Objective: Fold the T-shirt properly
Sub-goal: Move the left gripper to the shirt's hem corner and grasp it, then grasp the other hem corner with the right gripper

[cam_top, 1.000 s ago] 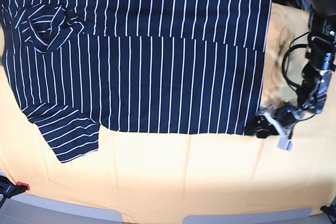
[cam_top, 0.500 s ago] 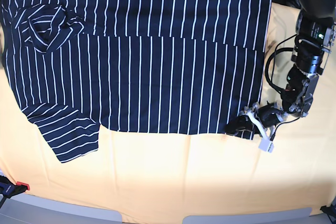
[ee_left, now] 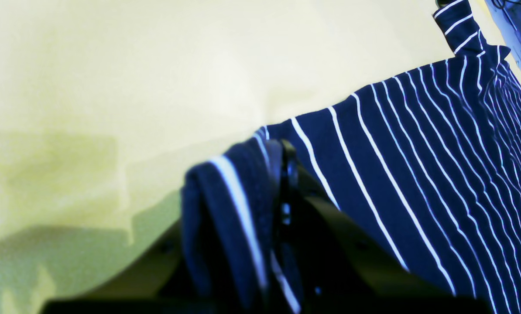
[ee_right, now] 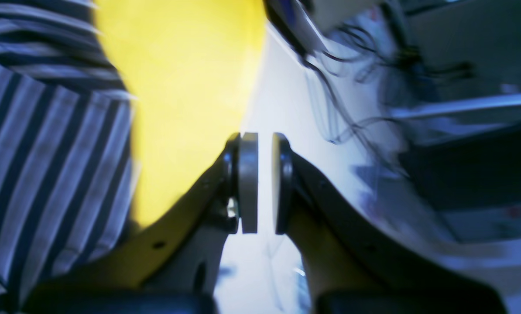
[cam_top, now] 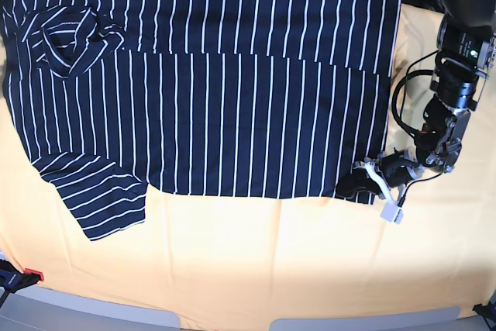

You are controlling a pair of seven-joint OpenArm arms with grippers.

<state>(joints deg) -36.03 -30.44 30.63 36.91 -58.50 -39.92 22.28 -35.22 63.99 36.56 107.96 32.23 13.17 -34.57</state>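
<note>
1. Since the earlier base frames the left gripper (cam_top: pixel 358 184) has slid in from the bare cloth beside the shirt onto its lower hem corner, and its jaws have come together there.
2. Its wrist view shows that corner of the T-shirt (ee_left: pixel 417 174) bunched into a thick roll between the closed jaws, so I judge the pinch has caught more than one layer.
3. Seen from the right wrist, the right gripper (ee_right: pixel 265 183) has its flat, straight-edged pads (ee_right: pixel 248 183) a narrow gap apart with nothing between them; it is out of the base view, off by the table's edge near cables (ee_right: pixel 352 109).
4. Most of the T-shirt (cam_top: pixel 201 98) lies spread flat on the yellow table cover (cam_top: pixel 256 261), collar end toward the base view's left, hem toward its right. One sleeve (cam_top: pixel 97 191) sticks out at the lower left; the other looks crumpled back onto the body at the upper left.
5. Handling, as a judgement: the fabric is thin, soft and light. It will drape and sag the moment it lifts, and drag on the cover could pull wrinkles through the body.
6. Corners and hems are the places to take hold. The opposite hem corner at the upper right is ungripped, and a matching pinch there would keep the edge straight while folding.
</note>
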